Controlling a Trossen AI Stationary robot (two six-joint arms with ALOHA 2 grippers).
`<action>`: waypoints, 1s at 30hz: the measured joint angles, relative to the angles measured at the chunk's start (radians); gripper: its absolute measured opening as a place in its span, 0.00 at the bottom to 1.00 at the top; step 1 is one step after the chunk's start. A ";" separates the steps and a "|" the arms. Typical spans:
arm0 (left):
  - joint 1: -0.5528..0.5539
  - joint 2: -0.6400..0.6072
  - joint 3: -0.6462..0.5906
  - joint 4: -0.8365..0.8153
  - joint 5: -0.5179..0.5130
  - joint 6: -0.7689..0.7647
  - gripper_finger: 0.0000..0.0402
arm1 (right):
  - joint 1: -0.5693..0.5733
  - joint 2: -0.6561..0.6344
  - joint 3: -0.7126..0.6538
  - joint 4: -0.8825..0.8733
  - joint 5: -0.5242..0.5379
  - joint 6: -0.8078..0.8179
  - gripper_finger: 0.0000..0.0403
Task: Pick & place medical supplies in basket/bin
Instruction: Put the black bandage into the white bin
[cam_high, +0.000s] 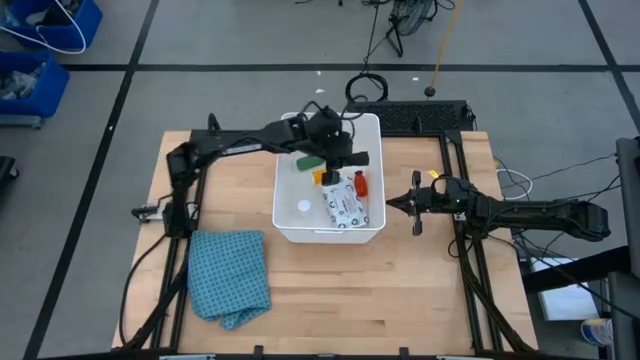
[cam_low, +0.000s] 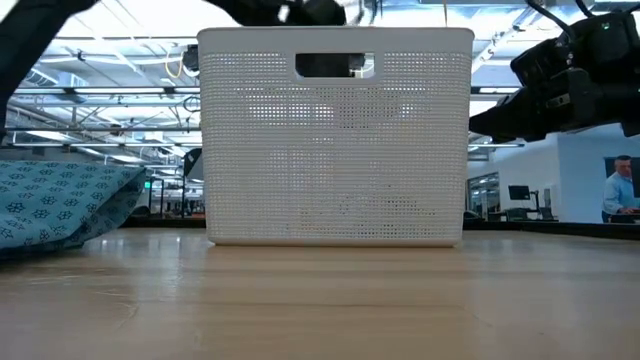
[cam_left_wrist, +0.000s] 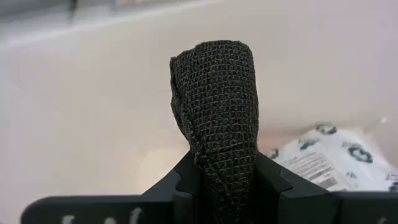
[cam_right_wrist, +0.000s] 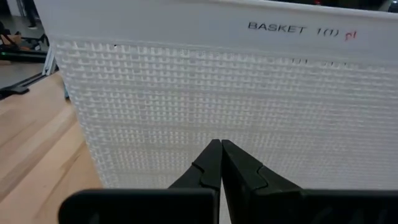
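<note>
Closest up, from the left wrist camera, is the black bandage roll (cam_left_wrist: 214, 106): a dark, oblong wad of woven, net-textured cloth, pinched between the 2 fingers of the left gripper (cam_left_wrist: 225, 180), which are clamped on its lower end so the rest sticks out past the tips. Behind it is the pale inside of the basket (cam_left_wrist: 93, 124) and a corner of the white printed packet (cam_left_wrist: 339, 155).

From above, the left gripper (cam_high: 345, 158) hangs over the basket (cam_high: 288, 205), a white rectangular tub with rounded corners, perforated walls and a handle slot in 1 short side. It sits at the middle of the wooden table's back edge.

Inside the basket:
- flat white packet (cam_high: 343, 205) with dark print, lying on the floor
- green oblong piece (cam_high: 306, 161) toward the far wall, partly under the gripper
- orange pill bottle (cam_high: 325, 177) between the green piece and the packet
- small red tube (cam_high: 360, 183) beside the packet, near the right wall
- small white round thing (cam_high: 303, 207) on the bare floor; can't tell what it is

The right gripper (cam_high: 393, 204) is outside the basket, just beside its right wall, fingers pressed together with nothing between them; its own camera shows the tips (cam_right_wrist: 219, 152) pointing at the mesh wall (cam_right_wrist: 155, 93).

A blue patterned cloth (cam_high: 230, 275) lies crumpled on the table, left of the basket and nearer the front edge.
</note>
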 joint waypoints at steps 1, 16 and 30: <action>0.008 0.017 0.000 -0.001 0.012 -0.014 0.20 | 0.000 0.000 0.000 -0.002 0.000 0.004 0.00; 0.022 0.208 0.000 0.050 0.014 -0.042 0.20 | 0.000 0.000 0.000 -0.015 -0.003 0.001 0.00; 0.025 0.301 0.003 0.069 0.022 -0.054 0.20 | 0.000 0.000 0.000 -0.015 -0.002 -0.028 0.00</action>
